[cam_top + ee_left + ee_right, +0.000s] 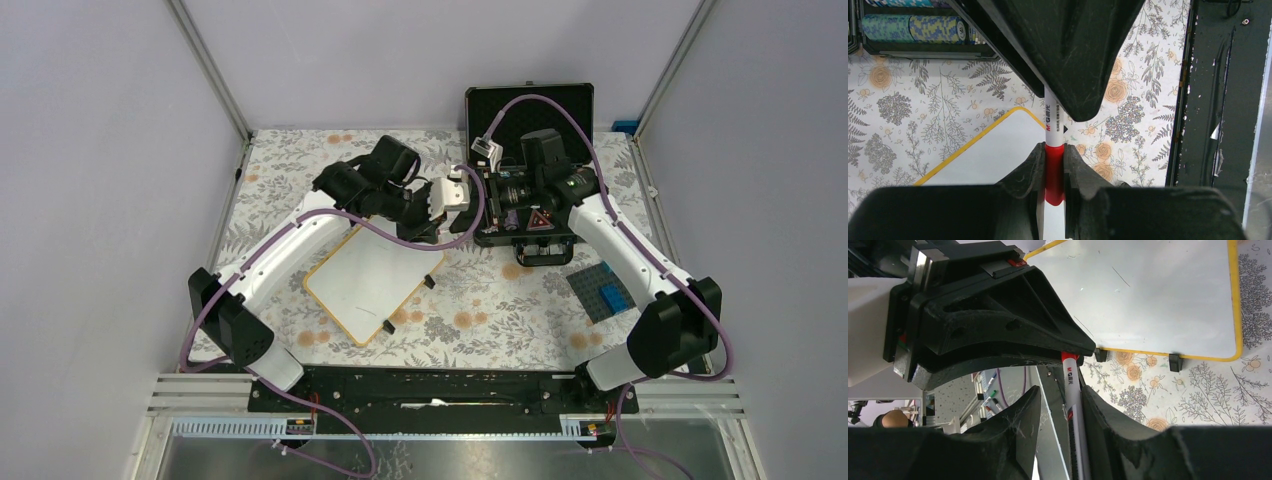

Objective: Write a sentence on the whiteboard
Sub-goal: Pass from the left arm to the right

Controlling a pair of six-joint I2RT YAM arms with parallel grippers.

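Floral-cloth table [500,330] inside grey walls, both arms bolted at the near edge. Left arm [290,250] reaches up and right, right arm [625,250] reaches up and left; their wrists meet above the middle of the table's far half. Open black case [530,105] stands at the far edge, right of centre. The whiteboard [365,285] lies flat on the cloth left of centre, turned at an angle, its far corner under the left wrist; the face is white with faint scratches, and black feet show on its right edge. Dark block plate [585,280] sits near the right arm, well apart from the board.

Left gripper [1054,152] has its jaws clamped on the red part of a marker [1052,117]. The white barrel runs from there to the right gripper [1060,392]. Its jaws stand apart around the barrel, one finger [1098,410] touching or just beside it, with a gap on the other side. Marker hangs above the board's far edge.
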